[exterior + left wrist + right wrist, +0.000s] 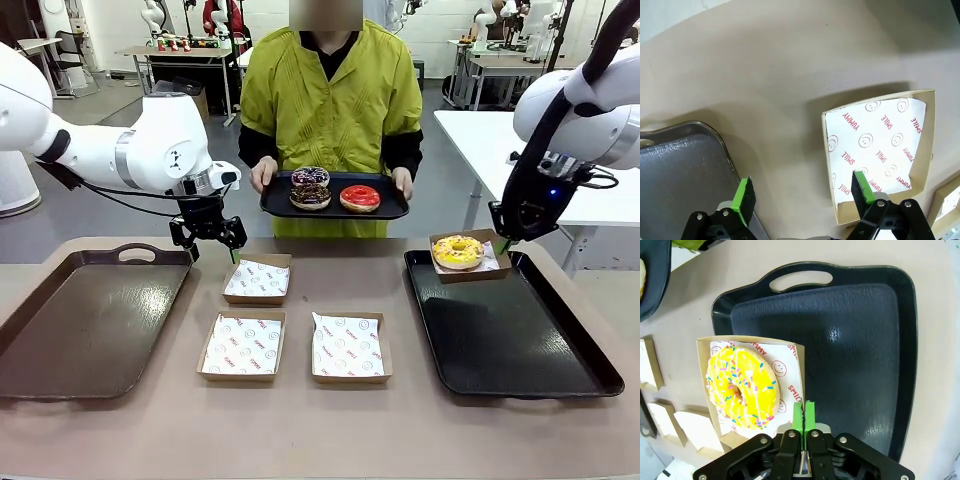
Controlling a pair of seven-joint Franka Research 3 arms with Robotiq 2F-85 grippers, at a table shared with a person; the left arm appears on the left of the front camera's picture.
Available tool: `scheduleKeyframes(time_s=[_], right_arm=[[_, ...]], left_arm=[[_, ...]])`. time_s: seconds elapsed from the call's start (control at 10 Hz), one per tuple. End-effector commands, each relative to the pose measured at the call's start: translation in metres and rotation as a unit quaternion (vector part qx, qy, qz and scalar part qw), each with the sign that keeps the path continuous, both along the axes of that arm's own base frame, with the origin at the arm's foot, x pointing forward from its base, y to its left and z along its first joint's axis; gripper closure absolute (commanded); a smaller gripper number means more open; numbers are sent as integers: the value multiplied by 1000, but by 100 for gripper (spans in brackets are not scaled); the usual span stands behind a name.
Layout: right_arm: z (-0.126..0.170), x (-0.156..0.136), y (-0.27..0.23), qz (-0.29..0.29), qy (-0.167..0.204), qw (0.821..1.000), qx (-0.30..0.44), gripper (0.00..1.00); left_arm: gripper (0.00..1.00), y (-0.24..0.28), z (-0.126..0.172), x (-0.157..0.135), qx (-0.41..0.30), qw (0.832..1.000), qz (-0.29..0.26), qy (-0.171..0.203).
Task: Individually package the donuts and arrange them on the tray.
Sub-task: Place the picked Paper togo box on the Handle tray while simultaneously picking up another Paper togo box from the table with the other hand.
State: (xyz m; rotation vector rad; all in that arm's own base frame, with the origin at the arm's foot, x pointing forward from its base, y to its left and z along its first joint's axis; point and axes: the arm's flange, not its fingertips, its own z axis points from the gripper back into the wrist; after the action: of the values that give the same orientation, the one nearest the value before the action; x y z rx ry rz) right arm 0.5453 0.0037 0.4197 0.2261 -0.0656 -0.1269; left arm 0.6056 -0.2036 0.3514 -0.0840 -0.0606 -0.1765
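The yellow-iced donut (458, 250) (742, 387) lies in a paper-lined cardboard box (488, 264) (705, 347) over the far left corner of the black tray (510, 340) (850, 350). My right gripper (505, 243) (804, 415) is shut on that box's edge. A person holds a smaller black tray (335, 209) above the far table edge. On it are a red-glazed donut (360, 198) and a dark drizzled donut (310, 180) that seems to sit on a brown one. My left gripper (207, 235) (804, 192) hangs open over the table beside an empty box (257, 279) (875, 150).
A brown tray (85, 320) (680, 170) lies at the left. Two more empty paper-lined boxes (242, 345) (349, 348) sit side by side in the middle, nearer to me. Bare tabletop runs along the near edge.
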Motion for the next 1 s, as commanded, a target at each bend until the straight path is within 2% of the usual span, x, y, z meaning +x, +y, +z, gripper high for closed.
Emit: scheduleKeyframes(time_s=[0.0,0.1,0.2,0.5,0.9], right_arm=[[-9,-3,6,-11,-7,999,-35,99],[-12,-2,11,-18,-13,998,-54,99],[-15,2,15,-27,-17,997,-64,99],[-29,19,28,-41,-5,997,-70,99],[-48,32,39,-46,2,996,-72,99]], left_arm=[[0,0,0,0,0,1000,1,0],[0,-2,-2,-1,4,1000,3,-2],[0,-3,-3,-2,12,1000,11,-22],[0,-16,-18,-4,11,1000,28,-2],[0,-21,-28,-5,2,999,46,-5]])
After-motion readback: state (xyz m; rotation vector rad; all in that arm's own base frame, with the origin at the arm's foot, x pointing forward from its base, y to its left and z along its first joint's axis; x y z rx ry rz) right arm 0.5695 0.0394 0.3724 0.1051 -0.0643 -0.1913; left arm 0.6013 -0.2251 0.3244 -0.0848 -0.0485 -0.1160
